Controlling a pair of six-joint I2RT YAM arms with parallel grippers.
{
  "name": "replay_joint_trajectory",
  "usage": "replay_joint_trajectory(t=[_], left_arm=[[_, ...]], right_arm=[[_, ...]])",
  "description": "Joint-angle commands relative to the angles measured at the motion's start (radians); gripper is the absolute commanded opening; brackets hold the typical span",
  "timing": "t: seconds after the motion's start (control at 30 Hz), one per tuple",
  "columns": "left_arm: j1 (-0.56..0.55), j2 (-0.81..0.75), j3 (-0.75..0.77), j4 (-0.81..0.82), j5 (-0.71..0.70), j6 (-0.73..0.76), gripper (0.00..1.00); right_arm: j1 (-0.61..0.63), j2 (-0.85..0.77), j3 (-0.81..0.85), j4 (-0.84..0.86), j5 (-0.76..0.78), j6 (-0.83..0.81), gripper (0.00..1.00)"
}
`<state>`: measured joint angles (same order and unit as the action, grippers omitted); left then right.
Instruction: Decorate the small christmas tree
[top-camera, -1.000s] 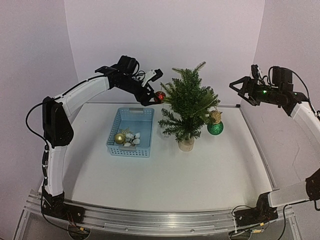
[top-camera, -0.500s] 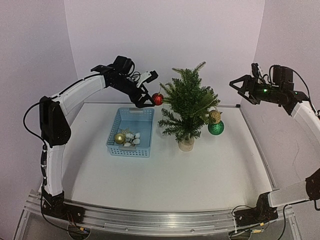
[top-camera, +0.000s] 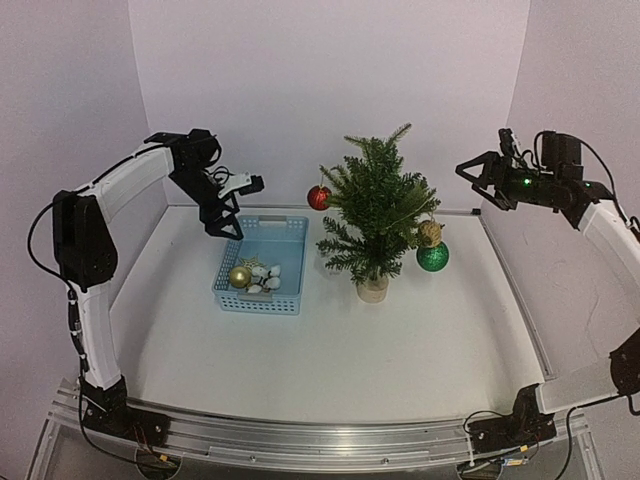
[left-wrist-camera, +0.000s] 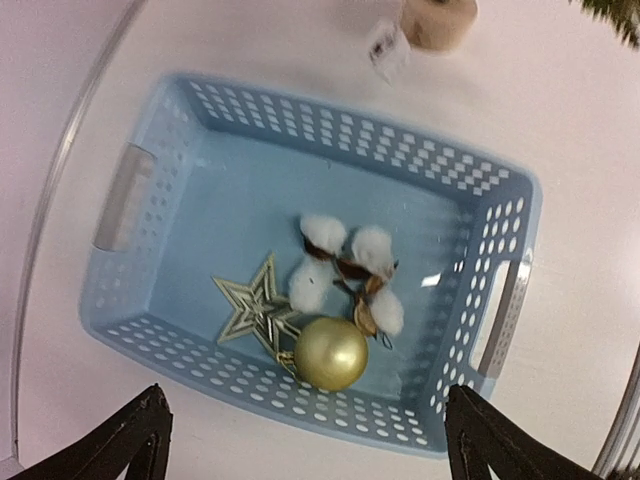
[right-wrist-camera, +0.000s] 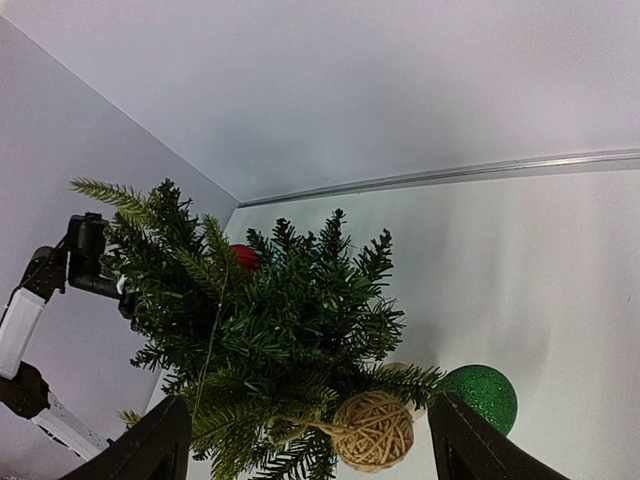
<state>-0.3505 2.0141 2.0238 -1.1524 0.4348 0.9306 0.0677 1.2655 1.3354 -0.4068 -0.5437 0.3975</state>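
1. The tree (top-camera: 375, 205) stands mid-table, just right of a blue basket (top-camera: 262, 300).
2. A red ball (top-camera: 318, 197), a twine ball (top-camera: 430, 233) and a green ball (top-camera: 432, 257) hang on it.
3. The left gripper (top-camera: 238, 206) hovers over the basket, spread and empty.
4. The right gripper (top-camera: 478, 183) gapes empty, right of the tree.

The small christmas tree (top-camera: 377, 205) stands upright, dark green, on its pale base

One small christmas tree (top-camera: 375, 205) is counted, hung with one red bauble (top-camera: 318, 197), one green bauble (top-camera: 432, 257) and one twine ball (top-camera: 430, 233). In one blue basket (left-wrist-camera: 250, 190) beside the tree are counted one gold bauble (left-wrist-camera: 330, 354), one star (left-wrist-camera: 255, 305) and four cotton bolls (left-wrist-camera: 324, 232).
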Motion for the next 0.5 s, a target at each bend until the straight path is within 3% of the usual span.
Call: replay_joint_trajectory(t=[0.0, 0.23, 0.47], left_arm=[[-0.022, 0.099, 0.014, -0.125, -0.132, 0.273, 0.93], [-0.098, 0.195, -0.021, -0.113, -0.273, 0.45, 0.86], [-0.099, 0.222, -0.04, -0.066, -0.357, 0.516, 0.84]], right_arm=[[-0.002, -0.006, 0.02, 0.04, -0.019, -0.003, 0.82], [-0.003, -0.037, -0.004, 0.041, -0.009, 0.002, 0.82], [-0.003, -0.079, -0.037, 0.04, 0.011, 0.005, 0.82]])
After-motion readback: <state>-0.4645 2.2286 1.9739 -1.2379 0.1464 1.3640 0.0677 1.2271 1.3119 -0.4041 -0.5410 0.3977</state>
